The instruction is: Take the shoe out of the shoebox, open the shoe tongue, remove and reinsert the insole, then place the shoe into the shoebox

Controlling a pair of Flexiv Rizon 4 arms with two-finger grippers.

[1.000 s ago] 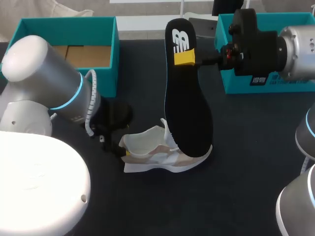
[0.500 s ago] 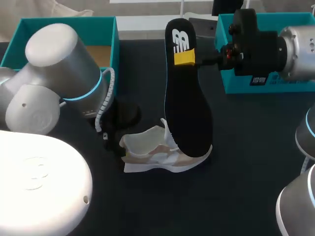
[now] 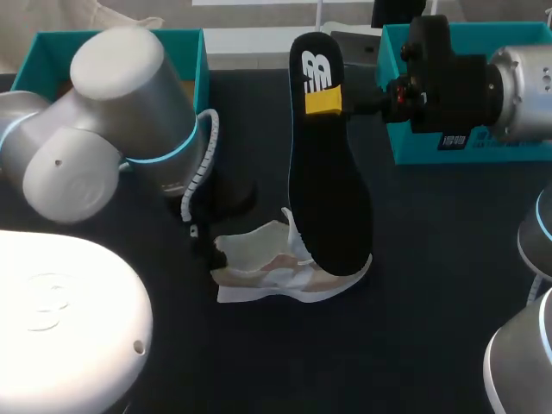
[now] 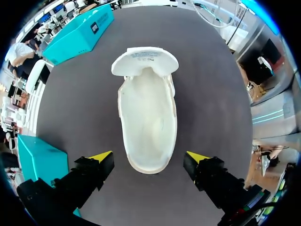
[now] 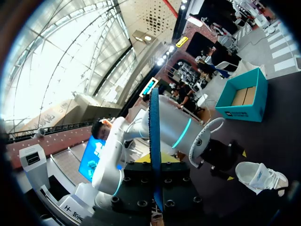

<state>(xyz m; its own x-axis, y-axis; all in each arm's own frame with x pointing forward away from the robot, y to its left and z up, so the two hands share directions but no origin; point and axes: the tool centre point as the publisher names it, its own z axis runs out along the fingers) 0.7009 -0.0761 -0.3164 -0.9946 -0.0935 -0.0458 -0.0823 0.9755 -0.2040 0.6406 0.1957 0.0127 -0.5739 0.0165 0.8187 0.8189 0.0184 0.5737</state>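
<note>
Head view: the right gripper (image 3: 329, 102) is clamped on the black insole (image 3: 328, 190) near its logo end. It holds the insole in the air, with the broad end hanging down in front of the white shoe (image 3: 276, 274) on the dark table (image 3: 431, 293). Right wrist view shows the insole (image 5: 154, 136) edge-on, pinched between the fingers. Left wrist view: the left gripper (image 4: 149, 159) hangs over the shoe (image 4: 146, 108) with its fingers spread wide. The heel lies between the yellow tips, and neither tip touches it. The tongue (image 4: 145, 59) is folded out ahead.

Dark table (image 3: 414, 259): shoe (image 3: 263, 278), left shoebox (image 3: 183, 39), right shoebox (image 3: 517, 152)
</note>
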